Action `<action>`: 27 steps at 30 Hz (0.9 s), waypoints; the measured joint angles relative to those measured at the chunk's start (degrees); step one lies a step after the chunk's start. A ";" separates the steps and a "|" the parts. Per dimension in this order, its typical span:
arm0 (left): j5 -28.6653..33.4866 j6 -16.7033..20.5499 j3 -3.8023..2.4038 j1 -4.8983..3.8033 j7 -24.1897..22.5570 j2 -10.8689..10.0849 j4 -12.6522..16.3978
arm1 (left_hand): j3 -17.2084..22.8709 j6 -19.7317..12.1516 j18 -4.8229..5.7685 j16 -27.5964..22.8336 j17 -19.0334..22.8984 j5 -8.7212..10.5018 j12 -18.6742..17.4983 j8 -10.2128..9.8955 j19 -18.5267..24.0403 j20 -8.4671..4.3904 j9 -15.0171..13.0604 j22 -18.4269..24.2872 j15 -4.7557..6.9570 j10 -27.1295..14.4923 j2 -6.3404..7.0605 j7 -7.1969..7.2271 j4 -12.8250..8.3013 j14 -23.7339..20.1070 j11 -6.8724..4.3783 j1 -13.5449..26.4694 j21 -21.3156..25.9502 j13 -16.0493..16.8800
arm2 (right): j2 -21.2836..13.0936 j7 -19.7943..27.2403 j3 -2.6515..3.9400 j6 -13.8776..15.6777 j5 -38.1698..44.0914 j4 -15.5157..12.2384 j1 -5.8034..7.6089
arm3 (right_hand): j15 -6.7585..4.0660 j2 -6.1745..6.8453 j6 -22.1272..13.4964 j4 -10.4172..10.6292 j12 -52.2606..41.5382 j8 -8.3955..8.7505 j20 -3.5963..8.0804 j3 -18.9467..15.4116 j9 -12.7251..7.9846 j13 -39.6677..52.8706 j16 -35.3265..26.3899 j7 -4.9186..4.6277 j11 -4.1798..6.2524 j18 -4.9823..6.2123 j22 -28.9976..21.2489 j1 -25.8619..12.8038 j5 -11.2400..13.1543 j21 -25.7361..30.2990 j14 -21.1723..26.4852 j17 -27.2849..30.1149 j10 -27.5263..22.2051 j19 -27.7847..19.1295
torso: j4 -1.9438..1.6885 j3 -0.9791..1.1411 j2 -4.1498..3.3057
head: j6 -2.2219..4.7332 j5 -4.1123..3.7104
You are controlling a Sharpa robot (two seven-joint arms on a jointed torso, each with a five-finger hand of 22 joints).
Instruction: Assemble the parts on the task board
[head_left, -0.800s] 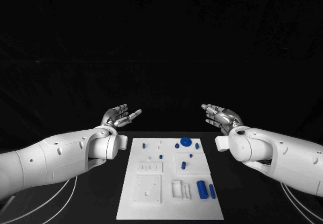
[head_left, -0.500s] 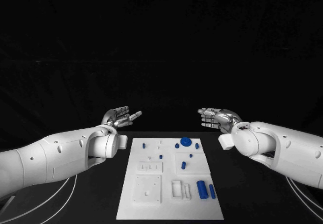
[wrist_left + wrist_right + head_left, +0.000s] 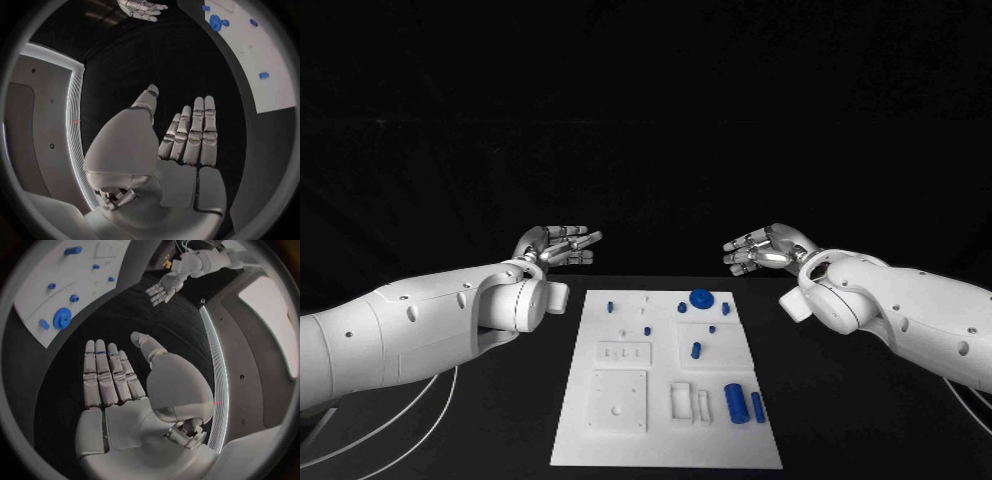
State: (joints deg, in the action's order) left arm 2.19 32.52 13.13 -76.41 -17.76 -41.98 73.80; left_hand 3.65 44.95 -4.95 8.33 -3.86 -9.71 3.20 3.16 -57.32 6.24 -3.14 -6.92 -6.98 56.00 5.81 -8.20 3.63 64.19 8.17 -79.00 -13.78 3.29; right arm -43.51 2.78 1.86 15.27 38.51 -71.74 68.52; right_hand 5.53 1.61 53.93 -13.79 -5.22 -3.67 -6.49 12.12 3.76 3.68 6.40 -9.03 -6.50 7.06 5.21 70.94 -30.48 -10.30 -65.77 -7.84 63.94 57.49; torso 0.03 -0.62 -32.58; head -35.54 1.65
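The white task board (image 3: 668, 452) lies in the middle of the black table, with small blue parts on it. A round blue disc (image 3: 700, 297) sits near its far edge, and two blue cylinders (image 3: 736, 403) lie near its front right. My left hand (image 3: 558, 247) hovers beyond the board's far left corner, fingers straight and holding nothing; the left wrist view shows its flat palm (image 3: 187, 145). My right hand (image 3: 762, 250) hovers beyond the far right corner, empty, with fingers extended (image 3: 109, 377). The board (image 3: 37, 300) and disc (image 3: 61, 318) also appear in the right wrist view.
Black table surface (image 3: 848, 420) surrounds the board on both sides. White cables (image 3: 423, 420) curve along the table's left and right near my arms. A dark curtain (image 3: 646, 120) hangs behind the table.
The right hand has lowered slightly and turned. The right hand has drifted slightly left toward the board's far edge. The board and parts have not moved.
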 measured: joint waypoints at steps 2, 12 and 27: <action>-0.46 -0.51 -0.23 -0.19 0.05 -0.44 0.57 | 0.03 0.98 0.13 3.00 -0.29 0.00 0.00 0.00 -2.46 -1.46 -0.02 -1.68 1.24 0.00 0.09 -0.06 -0.02 2.19 0.00 -0.04 -3.22 0.00 | 0.16 -0.26 0.35 -0.03 4.79 -0.17 0.02 | -1.53 0.06 2.49 -0.41 0.00 -0.10 1.76 -0.28 0.13 0.00 1.35 0.54 1.05 -0.01 0.74 -0.06 -0.52 -1.80 -4.50 -1.65 3.42 4.16 | -0.04 -0.04 -0.40 | 0.04 -0.03; -3.25 -2.23 -1.17 -1.08 0.11 -3.91 6.70 | 0.35 2.45 0.51 23.94 -4.64 0.00 0.17 0.00 3.69 -3.59 -0.06 -17.97 3.30 0.42 1.08 0.03 0.31 -1.36 -0.84 -0.87 -26.70 0.03 | 1.30 -4.66 1.64 -1.91 28.00 -1.36 0.49 | -7.25 2.44 6.78 -1.54 1.06 -0.10 8.84 0.05 0.13 0.08 23.29 2.40 3.55 -0.62 8.78 -1.98 -0.82 -15.62 -15.93 -23.06 9.29 21.98 | -1.01 -0.21 -2.92 | 0.32 -0.60; -5.48 -2.85 -2.02 -1.55 0.15 -6.97 13.66 | 0.11 3.47 -0.43 33.78 -5.85 0.45 0.17 0.00 5.12 -3.79 -0.14 -23.03 3.50 1.33 1.39 -0.39 0.06 -3.60 -0.91 -0.56 -34.58 0.03 | 4.91 -13.59 1.77 -1.84 51.49 -2.31 0.50 | -9.61 6.60 11.59 -0.41 1.50 -0.10 11.92 10.85 0.70 3.57 38.46 3.73 5.51 0.38 30.30 -1.70 5.15 -36.30 -18.18 -32.93 14.82 23.50 | -2.69 -0.80 -5.75 | 0.52 -1.75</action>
State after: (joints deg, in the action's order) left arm -3.29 29.67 11.11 -77.97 -17.62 -48.94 87.46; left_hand 3.76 48.42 -5.37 42.11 -9.71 -9.26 3.38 3.16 -52.20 2.45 -3.28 -29.95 -3.48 57.33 7.21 -8.59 3.69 60.59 7.26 -79.57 -48.36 3.31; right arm -38.59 -10.81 3.63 13.43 90.00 -74.05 69.02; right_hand -4.08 8.20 65.52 -14.20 -3.72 -3.77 5.43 22.98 4.46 7.25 44.86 -5.29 -0.99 7.44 35.51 69.24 -25.33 -46.60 -83.96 -40.78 78.76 81.00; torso -2.65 -1.42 -38.33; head -35.01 -0.10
